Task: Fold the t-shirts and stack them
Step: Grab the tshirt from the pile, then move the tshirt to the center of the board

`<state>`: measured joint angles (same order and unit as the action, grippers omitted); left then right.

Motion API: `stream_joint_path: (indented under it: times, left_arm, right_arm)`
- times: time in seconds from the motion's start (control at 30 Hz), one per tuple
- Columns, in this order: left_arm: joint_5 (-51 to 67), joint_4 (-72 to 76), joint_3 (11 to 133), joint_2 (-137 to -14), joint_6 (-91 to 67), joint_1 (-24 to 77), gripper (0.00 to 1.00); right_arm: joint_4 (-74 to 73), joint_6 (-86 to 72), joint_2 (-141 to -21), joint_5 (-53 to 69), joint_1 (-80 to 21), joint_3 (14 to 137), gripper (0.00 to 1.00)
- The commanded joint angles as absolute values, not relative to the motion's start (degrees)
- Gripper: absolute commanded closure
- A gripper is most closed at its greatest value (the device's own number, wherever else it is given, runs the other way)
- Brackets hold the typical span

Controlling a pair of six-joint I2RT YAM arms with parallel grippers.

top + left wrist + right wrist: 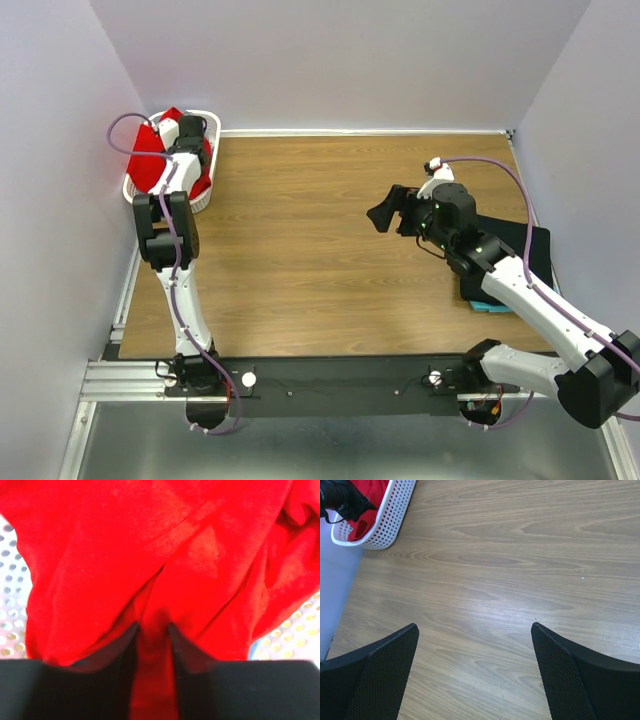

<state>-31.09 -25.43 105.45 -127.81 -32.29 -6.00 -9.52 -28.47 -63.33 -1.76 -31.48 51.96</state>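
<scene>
Red t-shirt (pixel 165 555) crumpled in white lattice basket (pixel 205 118), far left corner of surface (pixel 300 250); left tool (pixel 152 627) narrowed, pinching its fold. Right tool (pixel 474 626) wide open, empty, over surface.

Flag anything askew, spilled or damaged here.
Nothing stands out. The bright red cloth t-shirt lies crumpled in the white plastic lattice basket, a fold pinched by the left gripper. The folded black t-shirt sits on a teal one, whose corner peeks out. The right gripper hangs open over the wooden table.
</scene>
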Motion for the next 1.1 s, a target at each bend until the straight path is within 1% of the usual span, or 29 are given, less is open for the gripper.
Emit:
stream_joint_path:
  times: [0.0,0.03,0.1,0.13,0.4,0.67,0.83,0.87,1.07]
  left_arm:
    - [-28.22,-23.65,107.14,-126.4,-30.77,-6.94,0.73]
    - [-27.86,-23.21,107.14,-125.69,-30.07,-7.03,0.86]
    - [-26.28,-22.76,107.49,-124.03,-29.53,-7.65,0.98]
    - [-25.93,-22.76,108.1,-123.32,-29.01,-7.91,1.0]
    - [-22.77,-22.41,110.04,-112.95,-27.34,-8.17,1.0]
    - [-14.25,-23.2,115.66,-104.34,-23.47,-6.33,1.0]
    - [-13.62,-25.4,121.11,-100.03,-19.78,-0.36,1.0]
    - [-13.45,-25.92,122.59,-98.37,-18.99,2.17,1.0]
    - [-10.82,-25.84,125.51,-92.47,-17.67,10.97,1.0]
  right_arm:
    - [-10.2,-27.77,-63.72,-0.35,-31.29,52.82,0.0]
    - [-10.2,-27.86,-63.98,-0.26,-31.29,53.0,0.0]
    - [-10.2,-27.95,-64.16,-0.35,-31.29,53.17,0.0]
    - [-10.2,-27.95,-64.51,-0.35,-31.29,53.35,0.0]
    - [-10.11,-28.21,-65.83,-0.35,-31.29,54.67,0.0]
    - [-10.11,-28.12,-68.38,-0.35,-31.29,56.95,0.0]
    - [-10.19,-27.6,-69.17,-0.35,-31.2,58.8,0.0]
    - [-10.2,-27.42,-69.08,-0.35,-31.29,59.41,0.0]
    - [-10.2,-26.81,-68.65,-1.31,-31.2,61.26,0.0]
